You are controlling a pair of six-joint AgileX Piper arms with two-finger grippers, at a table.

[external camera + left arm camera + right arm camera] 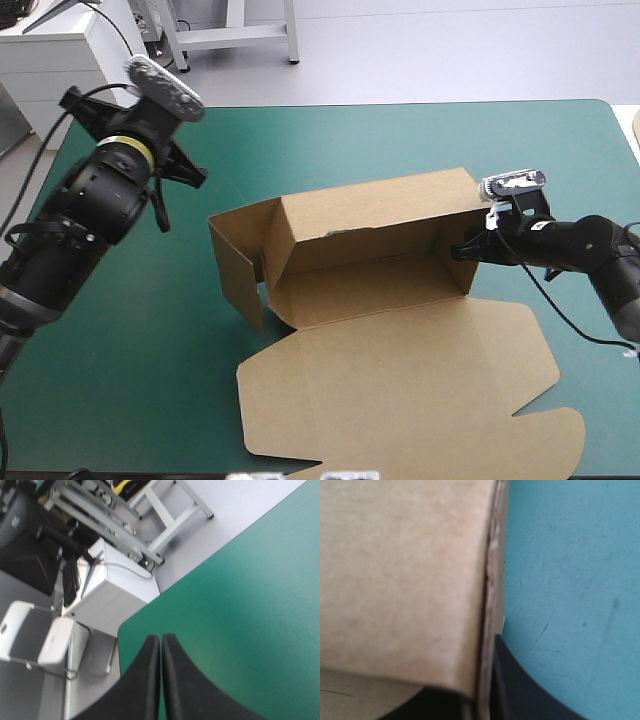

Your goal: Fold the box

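The brown box point(370, 250) stands mid-table with a panel folded over its top, open toward the front. Its back wall and left end flap point(238, 268) are raised, and the lid point(400, 390) lies flat toward the table's front edge. My right gripper point(462, 250) is at the box's right end wall. In the right wrist view that wall's edge point(490, 580) runs between the black fingers, so the right gripper point(487, 685) is shut on it. My left gripper point(190, 172) hangs raised over the table's left part, well clear of the box. Its fingers point(160, 639) meet in one arch, holding nothing.
The teal-green cover point(240, 605) stretches ahead of my left gripper to the table's rounded far-left corner point(122, 625). The flat lid's cut flaps point(540, 430) reach almost to the front edge at the right.
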